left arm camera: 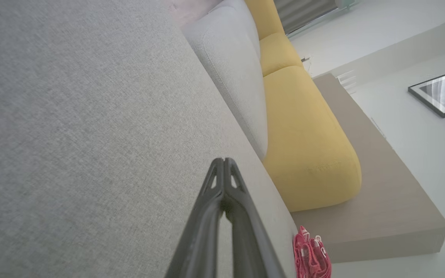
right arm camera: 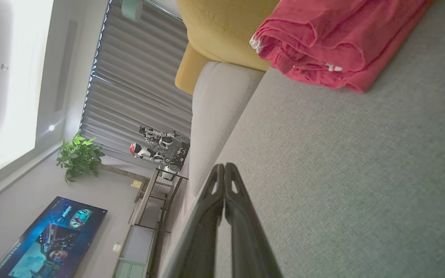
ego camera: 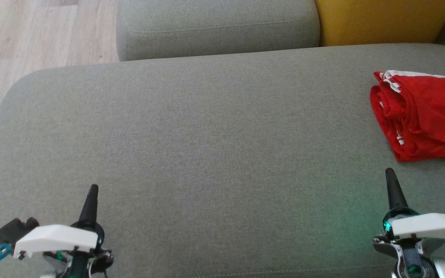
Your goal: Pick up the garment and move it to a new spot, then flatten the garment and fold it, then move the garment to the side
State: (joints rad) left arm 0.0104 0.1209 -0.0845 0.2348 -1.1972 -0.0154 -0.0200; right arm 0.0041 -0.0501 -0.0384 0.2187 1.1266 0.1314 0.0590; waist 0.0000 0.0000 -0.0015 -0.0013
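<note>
Red garment (ego camera: 423,116) lies as a layered bundle on the grey sofa seat (ego camera: 207,135), at the seat's right edge toward its back right corner, in front of the yellow cushion (ego camera: 381,19).

Head view: left gripper (ego camera: 92,191) and right gripper (ego camera: 389,172) hang over the seat. Each has its fingers pressed together and holds nothing. The right one is near the garment but apart from it. The bundle's visible part runs front to back, with its white-striped end toward the back edge and its thick rolled fold facing the seat's middle. The picture's edge cuts off its right side, so the true long axis is uncertain.

Left wrist view: left gripper (left arm camera: 224,162) is closed and empty above bare seat; the garment (left arm camera: 311,255) is small and well apart.

Right wrist view: right gripper (right arm camera: 224,166) is closed and empty; the garment (right arm camera: 334,42) shows stacked fold edges turned toward it.

Judged stage: folded and set aside. To finish well, keep both arms clear of the bundle so the layers are not dragged open.
</note>
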